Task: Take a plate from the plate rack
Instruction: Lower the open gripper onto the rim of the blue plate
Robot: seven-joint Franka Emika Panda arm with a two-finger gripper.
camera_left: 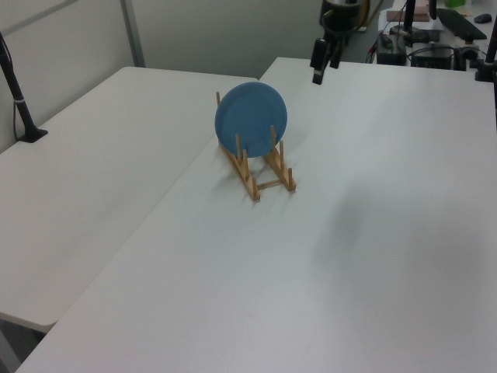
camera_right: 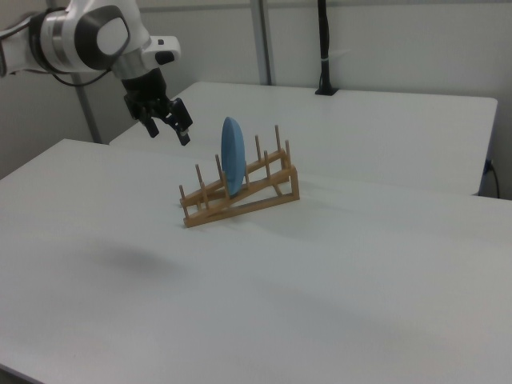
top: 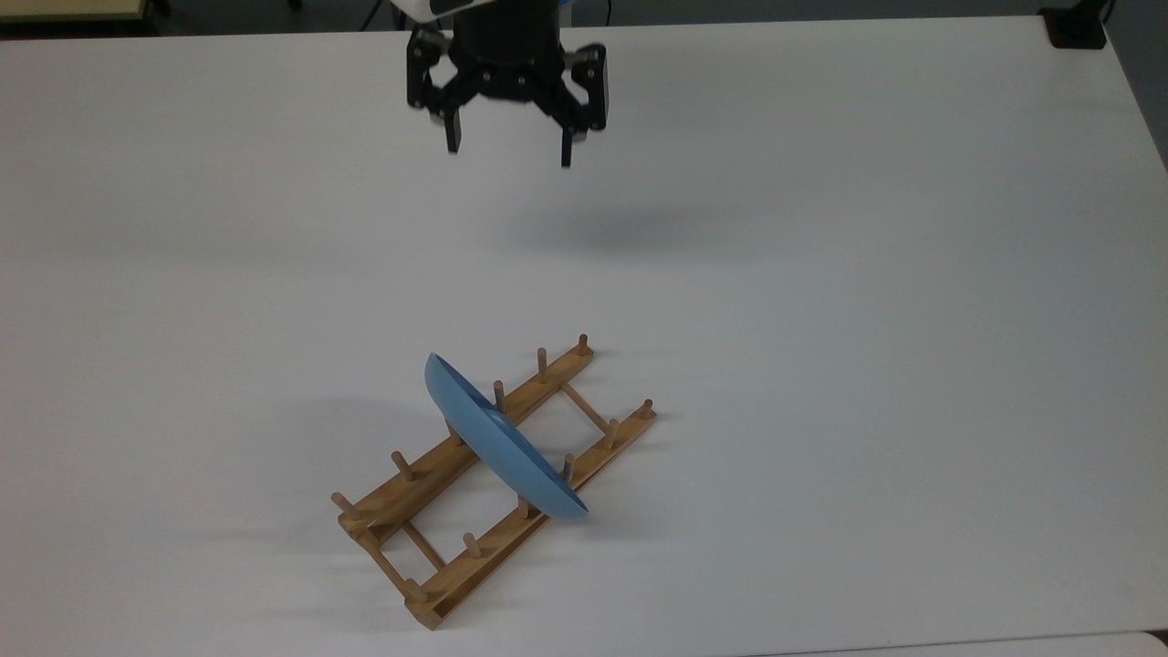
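A light-blue plate (top: 497, 440) stands on edge between the pegs of the wooden plate rack (top: 429, 511) on the white table; both also appear in the left view as plate (camera_left: 251, 113) and plate rack (camera_left: 260, 175), and in the right view as plate (camera_right: 232, 155) and plate rack (camera_right: 240, 196). My gripper (top: 508, 153) hangs high above the table near the top view's upper edge, well away from the rack. It is open with nothing between its fingers. The gripper (camera_right: 166, 128) is to the left of the plate in the right view, and the gripper (camera_left: 320, 68) sits upper right of the plate in the left view.
The white table (top: 821, 274) spreads wide around the rack. A second table (camera_left: 93, 155) adjoins it in the left view's left. A black pole base (top: 1077, 27) stands at the top view's upper right corner. Desks with equipment (camera_left: 435, 39) lie behind the arm.
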